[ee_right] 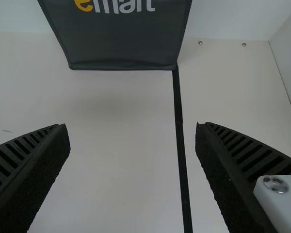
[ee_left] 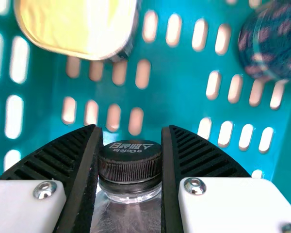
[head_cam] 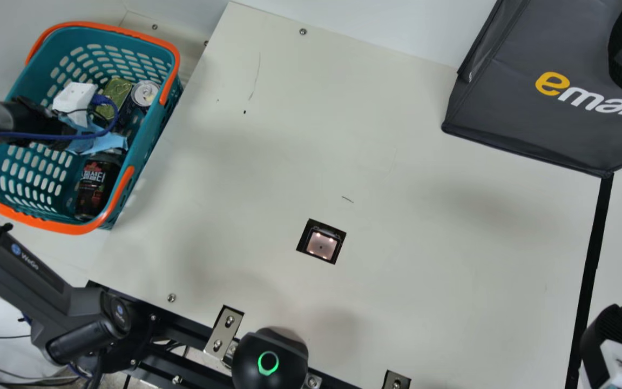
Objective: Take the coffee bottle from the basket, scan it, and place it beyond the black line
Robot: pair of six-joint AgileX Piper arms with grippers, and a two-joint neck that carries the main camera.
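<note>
Table: cream surface (head_cam: pixel 397 162), on the right-arm side of the bskt.
Bskt: teal (head_cam: pixel 154 143) w/ orange handles; its rim & walls stand round L gripper and btl.
L arm: grey/blk links (head_cam: pixel 25 270) run up beside bskt's outer side, wrist bent in over the rim.
L gripper: inside bskt (head_cam: pixel 99 141), pincer narrowed onto the btl, a finger each side of the cap (ee_left: pixel 130 154).
Coffee btl: in bskt (head_cam: pixel 94 186), dark w/ printed label, close to the wall on the table-centre side; can't tell if its base touches bskt floor.
Can: silver-topped (head_cam: pixel 145 93), in bskt's far part, btwn btl & far wall; green pkg (head_cam: pixel 115 96) just beside it.
Scanner: window set in table (head_cam: pixel 321 245), apart from bskt.
R gripper: well apart from bskt (head_cam: pixel 609 335), pincer wide, nothing btwn fingers.
Blk line: beyond scanner from bskt (head_cam: pixel 593 243).
Bag: dk grey (head_cam: pixel 505 97), across table from bskt, at line's far end.
</note>
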